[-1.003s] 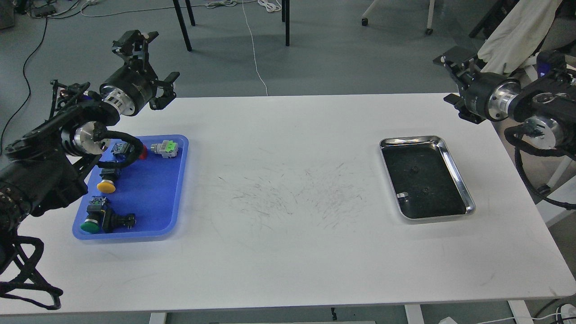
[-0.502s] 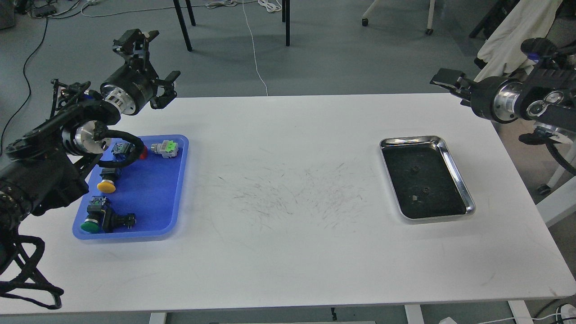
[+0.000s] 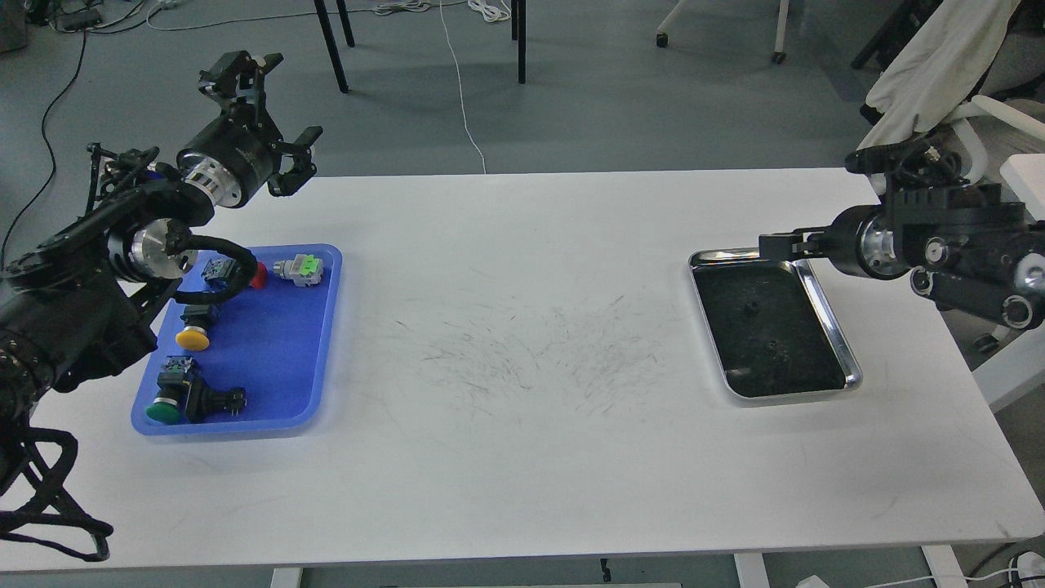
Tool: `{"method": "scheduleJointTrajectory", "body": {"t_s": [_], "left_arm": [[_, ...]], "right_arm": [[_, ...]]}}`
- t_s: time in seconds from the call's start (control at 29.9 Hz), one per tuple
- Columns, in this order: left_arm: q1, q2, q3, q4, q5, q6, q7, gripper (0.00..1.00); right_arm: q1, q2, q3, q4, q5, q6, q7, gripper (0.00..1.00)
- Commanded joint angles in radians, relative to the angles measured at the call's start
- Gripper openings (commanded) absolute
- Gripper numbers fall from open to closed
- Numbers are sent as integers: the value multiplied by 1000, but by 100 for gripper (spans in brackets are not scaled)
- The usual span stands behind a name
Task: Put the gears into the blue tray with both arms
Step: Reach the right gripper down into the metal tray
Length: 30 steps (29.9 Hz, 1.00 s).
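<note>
Black and tiny, my two gears point(image 3: 749, 308) lie flat in the steel tray point(image 3: 826, 306) on the right of the bench point(image 3: 522, 457), one nearer me than the other. Their facing is too small to tell. My right hand point(image 3: 771, 242) hangs over the tray's far rim, fingers slanting down; their gap I cannot tell. My left hand point(image 3: 265, 102) is spread, empty, beyond the blue tray point(image 3: 282, 359), whose long axis runs away from me.

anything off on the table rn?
Nothing spilled or damaged. Both gears lie flat in the steel tray, which sits slightly skewed to the table edge. The table has dark scuff marks mid-surface. Switches sit loose in the blue tray.
</note>
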Motion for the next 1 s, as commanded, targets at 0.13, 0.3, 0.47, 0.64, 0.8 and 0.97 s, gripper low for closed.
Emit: {"method": "scheduleJointTrajectory", "body": {"t_s": [0.13,0.3,0.47,0.64,0.8,0.97], "left_arm": [[0,4,1,0,0,-1,-2,99],[0,5,1,0,0,0,-2,99],[0,5,1,0,-1,1,-2,99],[0,8,2,0,-1,-2,-2,99],[0,16,1,0,-1,-5,-2,99],[0,16,-1,0,0,-2,-2,99]], "right_arm": [[-14,45,-30,-20,-31,10,11,94],[33,27,-77,-20,-77,70,98,94],[31,16,-80,-23,-111,91,158,94],[34,13,-83,48,-156,90,161,94],[43,-21,-86,75,-203,90,176,94],[42,-39,-112,101,-263,90,182,94]]}}
